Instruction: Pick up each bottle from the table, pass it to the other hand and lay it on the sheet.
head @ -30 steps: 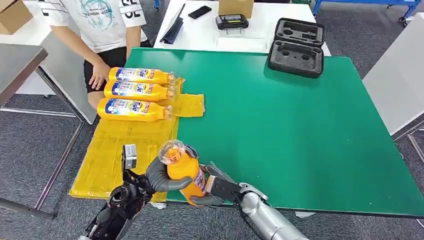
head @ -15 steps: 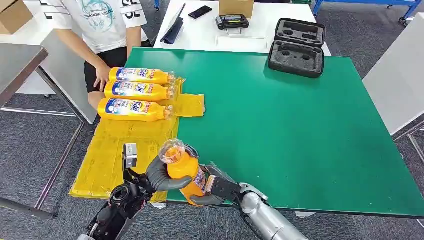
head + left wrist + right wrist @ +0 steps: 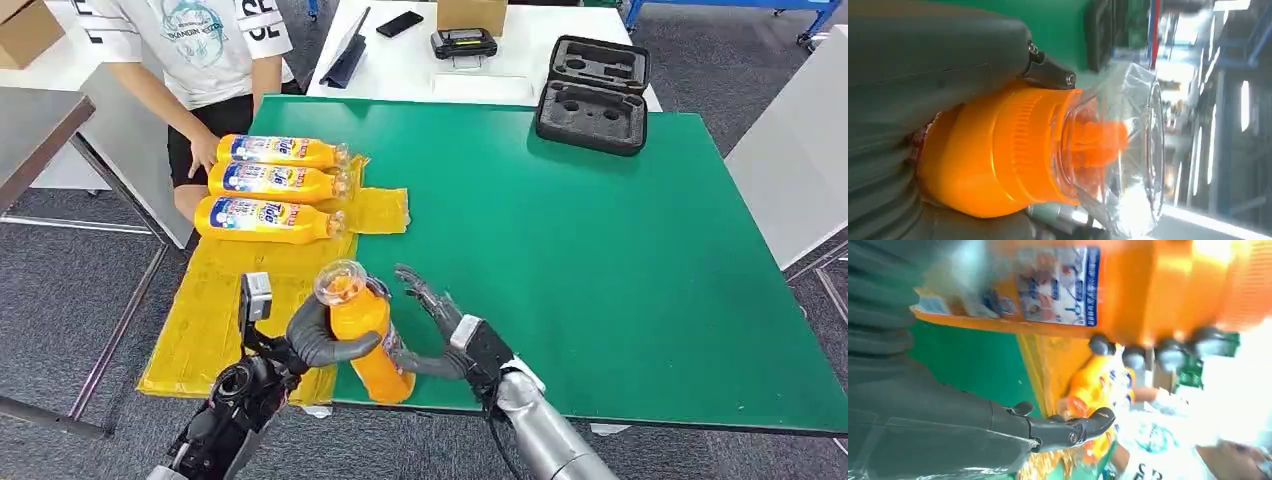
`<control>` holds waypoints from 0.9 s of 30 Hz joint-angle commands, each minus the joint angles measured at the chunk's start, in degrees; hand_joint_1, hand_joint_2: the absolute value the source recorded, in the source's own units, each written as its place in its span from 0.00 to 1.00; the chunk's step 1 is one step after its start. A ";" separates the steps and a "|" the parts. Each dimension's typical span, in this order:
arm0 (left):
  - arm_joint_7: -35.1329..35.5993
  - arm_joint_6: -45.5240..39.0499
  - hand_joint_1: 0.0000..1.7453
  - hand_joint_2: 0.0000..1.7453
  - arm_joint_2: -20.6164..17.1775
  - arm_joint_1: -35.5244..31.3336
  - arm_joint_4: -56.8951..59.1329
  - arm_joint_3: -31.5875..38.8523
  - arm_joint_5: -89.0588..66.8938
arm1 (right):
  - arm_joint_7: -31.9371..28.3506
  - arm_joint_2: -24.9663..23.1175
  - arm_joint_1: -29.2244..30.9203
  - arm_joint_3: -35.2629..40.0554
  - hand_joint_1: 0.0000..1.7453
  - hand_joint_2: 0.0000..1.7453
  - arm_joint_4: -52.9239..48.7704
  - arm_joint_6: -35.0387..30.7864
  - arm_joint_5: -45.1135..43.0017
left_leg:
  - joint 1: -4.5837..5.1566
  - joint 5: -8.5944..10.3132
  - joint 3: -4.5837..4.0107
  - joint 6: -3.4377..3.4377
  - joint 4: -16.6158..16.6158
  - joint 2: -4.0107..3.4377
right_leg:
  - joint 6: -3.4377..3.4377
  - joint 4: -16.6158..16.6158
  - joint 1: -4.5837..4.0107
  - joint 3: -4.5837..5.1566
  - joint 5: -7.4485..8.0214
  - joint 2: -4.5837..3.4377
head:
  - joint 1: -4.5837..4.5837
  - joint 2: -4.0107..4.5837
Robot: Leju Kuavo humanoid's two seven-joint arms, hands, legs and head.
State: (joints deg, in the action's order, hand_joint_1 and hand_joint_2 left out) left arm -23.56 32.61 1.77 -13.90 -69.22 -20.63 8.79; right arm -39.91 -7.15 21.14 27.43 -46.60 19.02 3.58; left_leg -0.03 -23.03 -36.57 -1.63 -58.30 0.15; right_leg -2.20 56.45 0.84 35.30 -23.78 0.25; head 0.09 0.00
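Gripping the orange bottle (image 3: 362, 335) upright near the table's (image 3: 600, 250) front edge, the left hand (image 3: 318, 340) has its fingers wrapped round the upper body, just under the clear cap. The right hand (image 3: 455, 335) sits just beside the bottle with fingers spread wide and nothing in them; from the head view I cannot tell whether its thumb touches the lower part of the bottle. By the look of it the hand-over is at its end — the bottle now belongs to the left hand. Three bottles (image 3: 272, 185) already lie side by side at the far end of the yellow sheet (image 3: 220, 300), near a seated person (image 3: 195, 60). Next, I judge, the left hand must carry its bottle over the bare sheet, tip it flat and lay it down — short of the row.
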 commanded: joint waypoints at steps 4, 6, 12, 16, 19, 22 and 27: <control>-0.12 -4.85 1.00 1.00 -1.94 -1.30 -7.65 6.17 0.60 | -0.09 -0.39 -0.32 -5.87 0.00 0.00 -2.84 1.88 1.11 | -0.08 -0.13 0.20 0.09 -0.02 -0.06 | 0.10 0.01 -0.08 -0.19 -0.10 -0.06 | 0.02 0.00; -0.26 -5.56 1.00 1.00 -2.10 -1.29 -9.19 7.32 0.73 | -0.09 -0.39 -0.46 -6.61 0.00 0.00 -3.10 2.21 0.86 | -0.09 -0.16 0.21 0.10 -0.04 -0.06 | 0.11 0.03 -0.08 -0.20 -0.13 -0.06 | 0.00 0.00; -0.11 -6.97 1.00 1.00 -3.10 -1.99 -13.68 11.00 1.26 | -0.09 -0.53 -0.80 -9.74 0.00 0.00 -3.20 2.32 0.38 | -0.10 -0.11 0.15 0.09 -0.03 -0.02 | 0.10 0.01 -0.10 -0.17 -0.10 -0.02 | 0.02 0.00; -0.03 -8.78 1.00 1.00 -5.38 -2.77 -17.96 12.98 -1.56 | -0.09 -0.39 -1.34 -12.66 0.00 0.00 -3.11 2.33 0.27 | -0.12 -0.16 0.21 0.11 -0.05 -0.04 | 0.12 0.03 -0.12 -0.22 -0.13 -0.04 | 0.00 0.00; 0.23 -13.38 1.00 1.00 -7.81 -5.86 -17.87 13.15 -10.32 | -0.09 -0.24 -2.67 -15.42 0.00 0.00 -4.55 2.46 -0.32 | -0.10 -0.04 0.02 0.07 -0.03 0.05 | 0.08 0.02 -0.09 -0.05 -0.05 0.05 | 0.02 0.00; 2.10 -18.74 1.00 1.00 -10.49 -7.79 -16.28 12.16 -21.08 | -0.09 -0.24 -5.05 -19.52 0.00 0.00 -10.47 1.89 -1.21 | -0.14 -0.12 0.15 0.13 -0.08 0.14 | 0.13 0.07 -0.13 -0.20 -0.17 0.15 | 0.02 0.00; 1.99 -25.79 1.00 1.00 -14.47 -2.23 -14.70 8.80 -38.08 | -0.09 -0.80 -8.14 -27.39 0.00 0.00 -19.56 4.36 -3.68 | -0.05 -0.12 0.29 0.12 0.05 0.01 | 0.11 0.00 -0.04 -0.26 -0.16 0.01 | 0.02 0.00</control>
State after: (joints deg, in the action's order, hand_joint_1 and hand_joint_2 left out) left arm -21.72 13.37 -5.71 -17.68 -86.82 -8.46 -13.98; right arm -39.91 -7.58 16.12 12.06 -55.15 21.09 2.01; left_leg -0.08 -23.00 -36.58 -1.60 -58.30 0.16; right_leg -2.20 56.46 0.82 35.32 -23.78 0.25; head 0.11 0.00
